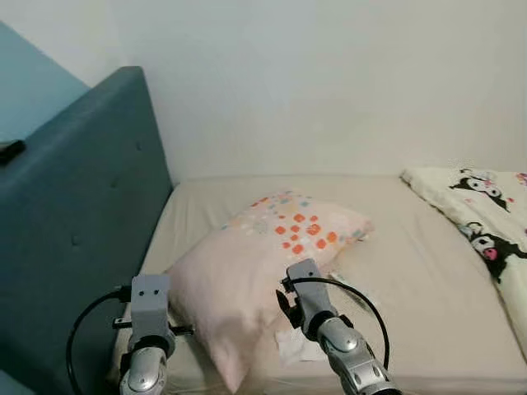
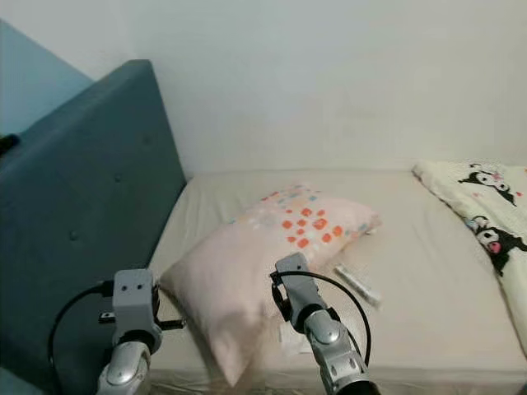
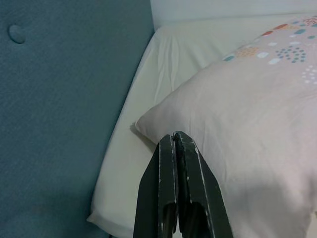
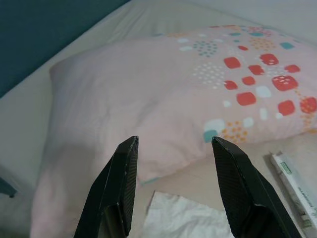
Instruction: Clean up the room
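**Two pincers poised over a pink pillow on the bed**

The near edge of the bed (image 1: 428, 271) is cut off by the frame, and both silver arms hide part of the pillow's near end. A dark object (image 1: 10, 151) on top of the blue headboard (image 1: 74, 222) is cropped at the picture's edge and too small to identify. The cartoon-print blanket (image 1: 486, 214), well apart from the pillow toward the robot's right, runs out of view.

The pillow (image 4: 163, 94), pale pink with orange and teal squares at its far end, lies diagonally on the beige sheet near the headboard. Just beside its near edge lies a crumpled white tissue (image 4: 183, 218), partly covered by the right arm in the head views. A slim white wrapped packet (image 4: 292, 183) lies near the pillow's patterned end; its printing is unreadable.

The right pincer (image 4: 173, 148) stands wide open above the pillow's near edge and the tissue, holding nothing. The left pincer (image 3: 177, 144) has its fingers pressed together, empty, pointing at the pillow's corner nearest the headboard.
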`<state>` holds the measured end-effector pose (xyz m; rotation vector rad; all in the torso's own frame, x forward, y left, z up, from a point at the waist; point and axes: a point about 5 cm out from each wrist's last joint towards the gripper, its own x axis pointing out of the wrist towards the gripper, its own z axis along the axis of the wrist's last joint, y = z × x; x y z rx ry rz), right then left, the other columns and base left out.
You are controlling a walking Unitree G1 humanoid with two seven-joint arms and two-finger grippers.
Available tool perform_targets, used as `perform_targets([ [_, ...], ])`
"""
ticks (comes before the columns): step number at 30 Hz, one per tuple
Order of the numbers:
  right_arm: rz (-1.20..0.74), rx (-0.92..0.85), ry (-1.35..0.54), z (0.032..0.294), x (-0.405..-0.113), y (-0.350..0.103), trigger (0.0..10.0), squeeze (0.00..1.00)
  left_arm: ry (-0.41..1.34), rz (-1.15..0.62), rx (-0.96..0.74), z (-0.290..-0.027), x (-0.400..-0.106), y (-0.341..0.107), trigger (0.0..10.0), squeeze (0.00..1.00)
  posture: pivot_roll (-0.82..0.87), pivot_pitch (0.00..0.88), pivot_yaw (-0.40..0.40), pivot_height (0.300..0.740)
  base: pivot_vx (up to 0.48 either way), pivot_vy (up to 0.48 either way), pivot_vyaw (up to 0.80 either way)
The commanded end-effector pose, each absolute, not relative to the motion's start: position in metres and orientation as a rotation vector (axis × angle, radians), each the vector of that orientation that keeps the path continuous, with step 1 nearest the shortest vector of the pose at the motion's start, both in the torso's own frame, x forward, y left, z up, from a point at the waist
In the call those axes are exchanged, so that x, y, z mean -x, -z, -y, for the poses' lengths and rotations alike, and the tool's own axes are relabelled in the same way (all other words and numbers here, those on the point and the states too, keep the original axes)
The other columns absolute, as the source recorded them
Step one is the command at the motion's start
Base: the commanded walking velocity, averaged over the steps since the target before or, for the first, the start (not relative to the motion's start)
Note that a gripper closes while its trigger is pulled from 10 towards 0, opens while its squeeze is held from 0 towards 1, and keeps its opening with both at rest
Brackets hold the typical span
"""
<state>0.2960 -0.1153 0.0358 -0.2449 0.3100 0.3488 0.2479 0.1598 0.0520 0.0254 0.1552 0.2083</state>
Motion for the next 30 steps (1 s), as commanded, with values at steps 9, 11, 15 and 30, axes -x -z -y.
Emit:
perform_targets([
  [9,-0.346,0.246,-0.304,0.124,-0.300,-0.034,10.0,0.00,-0.059,-0.133,0.039,-0.143,-0.244,-0.055,10.0,0.00,-0.03,0.002,0.010,0.720,0.000,0.000,0.00],
  [11,-0.348,0.247,-0.303,0.124,-0.300,-0.034,10.0,0.00,-0.040,-0.129,0.035,-0.140,-0.244,-0.056,10.0,0.00,-0.03,0.002,0.010,0.710,0.000,0.000,0.00],
  [15,-0.349,0.248,-0.300,0.125,-0.300,-0.034,10.0,0.00,-0.025,-0.124,0.034,-0.139,-0.245,-0.057,10.0,0.00,-0.03,0.002,0.012,0.700,0.000,0.000,0.00],
  [30,-0.358,0.255,-0.287,0.128,-0.301,-0.034,10.0,0.00,0.037,-0.107,0.008,-0.135,-0.245,-0.061,10.0,0.00,-0.03,0.005,0.017,0.636,0.000,0.000,0.00],
])
